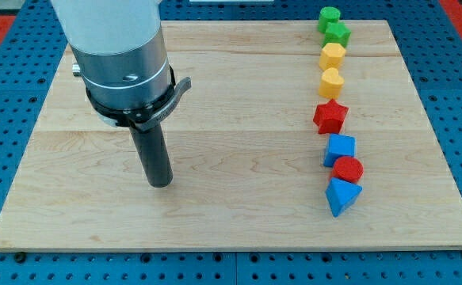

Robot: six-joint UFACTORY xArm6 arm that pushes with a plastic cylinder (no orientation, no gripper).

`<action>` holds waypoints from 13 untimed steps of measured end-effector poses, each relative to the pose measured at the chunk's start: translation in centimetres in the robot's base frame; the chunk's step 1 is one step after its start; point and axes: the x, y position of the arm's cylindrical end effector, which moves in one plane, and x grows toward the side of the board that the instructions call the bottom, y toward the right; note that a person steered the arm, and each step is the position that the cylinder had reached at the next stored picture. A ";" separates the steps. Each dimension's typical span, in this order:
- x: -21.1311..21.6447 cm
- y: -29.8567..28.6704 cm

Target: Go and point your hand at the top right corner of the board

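My tip [161, 183] rests on the wooden board [231, 103] at the view's left, far from the blocks. The board's top right corner [387, 23] lies at the view's upper right. A column of blocks runs down the right side: a green block [329, 16], a green star [337, 33], a yellow hexagon [333, 55], a yellow heart-like block [331, 81], a red star [330, 116], a blue block [340, 149], a red cylinder [347, 169] and a blue triangle [341, 195]. The green blocks are nearest that corner.
The arm's grey wrist [124, 59] looms over the board's upper left. A blue pegboard table [452, 119] surrounds the board on all sides.
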 end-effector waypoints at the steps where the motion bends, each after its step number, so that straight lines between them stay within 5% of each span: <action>1: 1.1 0.7; 3: 8.8 4.3; 5: 8.9 11.9; 8: 8.4 30.7; 11: -17.5 31.7; 13: -33.7 38.6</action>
